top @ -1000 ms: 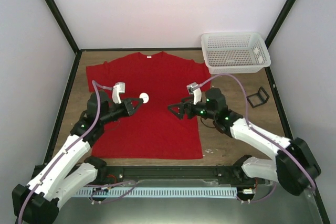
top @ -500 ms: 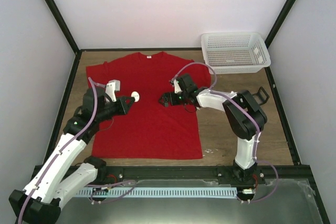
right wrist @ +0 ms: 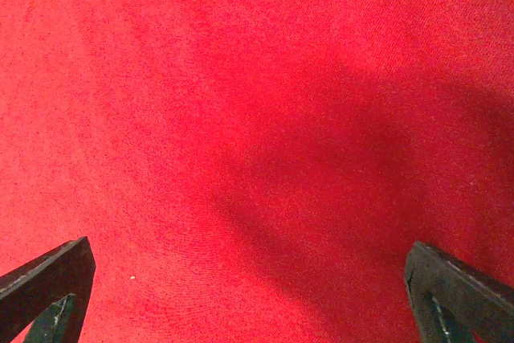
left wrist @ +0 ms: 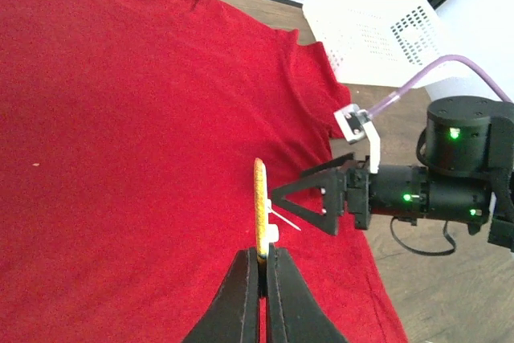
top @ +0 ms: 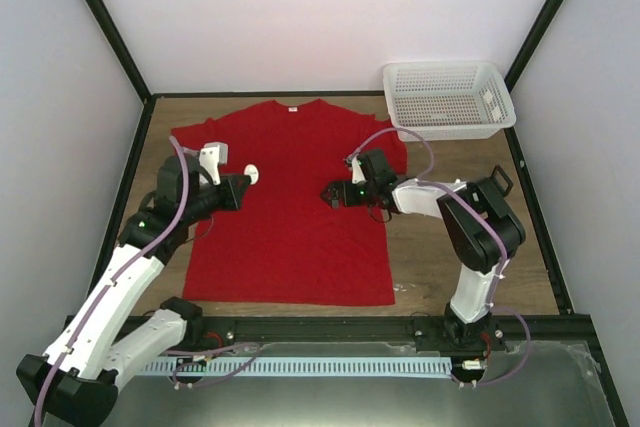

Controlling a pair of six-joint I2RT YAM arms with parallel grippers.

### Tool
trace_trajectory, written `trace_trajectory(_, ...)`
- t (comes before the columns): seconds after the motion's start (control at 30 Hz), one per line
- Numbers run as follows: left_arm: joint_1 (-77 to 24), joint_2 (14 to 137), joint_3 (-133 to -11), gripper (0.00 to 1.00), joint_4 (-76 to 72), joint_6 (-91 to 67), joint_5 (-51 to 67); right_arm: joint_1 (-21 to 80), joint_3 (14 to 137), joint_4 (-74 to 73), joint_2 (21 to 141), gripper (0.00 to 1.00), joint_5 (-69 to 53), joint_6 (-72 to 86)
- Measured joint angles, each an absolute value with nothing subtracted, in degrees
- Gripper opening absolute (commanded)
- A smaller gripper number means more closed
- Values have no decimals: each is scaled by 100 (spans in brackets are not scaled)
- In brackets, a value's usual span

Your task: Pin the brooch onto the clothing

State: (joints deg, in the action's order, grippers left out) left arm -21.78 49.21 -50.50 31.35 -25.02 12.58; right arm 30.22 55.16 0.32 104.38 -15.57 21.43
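Note:
The red T-shirt (top: 285, 207) lies flat on the table, neck to the back. My left gripper (top: 243, 183) is shut on the small round brooch (top: 250, 173) and holds it edge-up above the shirt's left chest. In the left wrist view the brooch (left wrist: 259, 208) stands on edge between my closed fingers (left wrist: 241, 295), its pin sticking out to the right. My right gripper (top: 332, 194) is open low over the shirt's right chest, facing the brooch. The right wrist view shows only red shirt fabric (right wrist: 257, 150) between widely spread fingertips (right wrist: 48, 279).
A white mesh basket (top: 449, 99) stands at the back right. A black wire-frame stand (top: 497, 180) sits by the right wall, partly behind my right arm. Bare wood (top: 440, 267) runs along the shirt's right side.
My left gripper carried the brooch left and back. My right gripper moved in over the shirt, then drew slightly right. The shirt shifted a little to the right.

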Motion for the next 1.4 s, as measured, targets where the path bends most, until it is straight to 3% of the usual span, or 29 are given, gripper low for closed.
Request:
trace_trajectory(0.33,-2099,5345,-5247,0,3197,-2386,1247,2899,5596,-395,10252,100,-1800,2040)
trace_trajectory(0.63,-816,7397,-5826,0,2921,-2504,2720,2906,7717,-126,11227,98,-2711,1691)
trace_trajectory(0.8,-532,8191,-6029,0,2825,-2239,3546,2906,8167,1,11552,81,-3516,989)
trace_trajectory(0.93,-537,8147,-5959,0,2523,-2008,4351,2912,8193,-137,11463,77,-4633,556)
trace_trajectory(1.1,-757,7662,-5461,0,2244,-1673,4936,2923,7474,-174,10512,67,-5601,193)
trace_trajectory(1.23,-1612,7251,-5277,0,2410,-1083,4755,2921,6840,-193,9491,52,-5988,-80)
trace_trajectory(1.4,-2290,7011,-5238,0,2578,-373,4751,2941,6023,-73,8626,40,-6381,-711)
